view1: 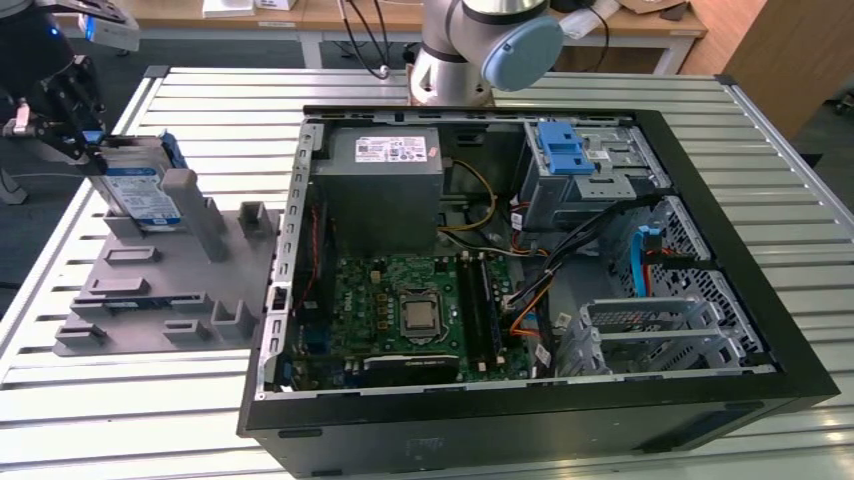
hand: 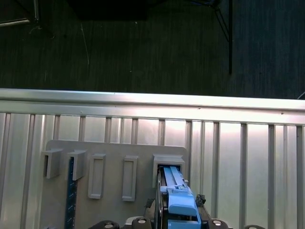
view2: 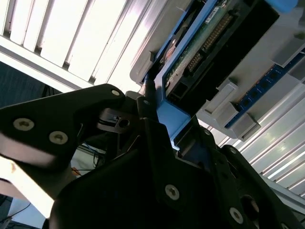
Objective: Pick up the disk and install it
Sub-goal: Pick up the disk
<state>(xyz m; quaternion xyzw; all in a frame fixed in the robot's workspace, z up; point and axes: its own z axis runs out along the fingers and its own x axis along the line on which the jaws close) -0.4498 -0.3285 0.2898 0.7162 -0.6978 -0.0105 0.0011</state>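
The disk (view1: 136, 190) stands upright on edge in a slot at the far end of the grey fixture plate (view1: 160, 300), at the exterior view's left. Its blue-and-white label faces the camera and a blue bracket runs along its edges. My gripper (view1: 83, 132) sits at the disk's top far corner, shut on the blue bracket. In the second wrist view the black fingers (view2: 147, 107) press against the bracket of the disk (view2: 209, 43), whose green circuit board shows. In the first wrist view the disk (hand: 177, 200) sits in the fixture plate (hand: 114, 157) slot between the gripper (hand: 177, 217) tips.
An open computer case (view1: 747, 230) lies on the slatted metal table (view1: 801, 120), with a grey power-supply box (view1: 380, 170), motherboard (view1: 414, 310), a drive bay holding a blue bracket (view1: 567, 150) and a metal cage (view1: 661, 325). The arm's base (view1: 467, 50) stands behind the case.
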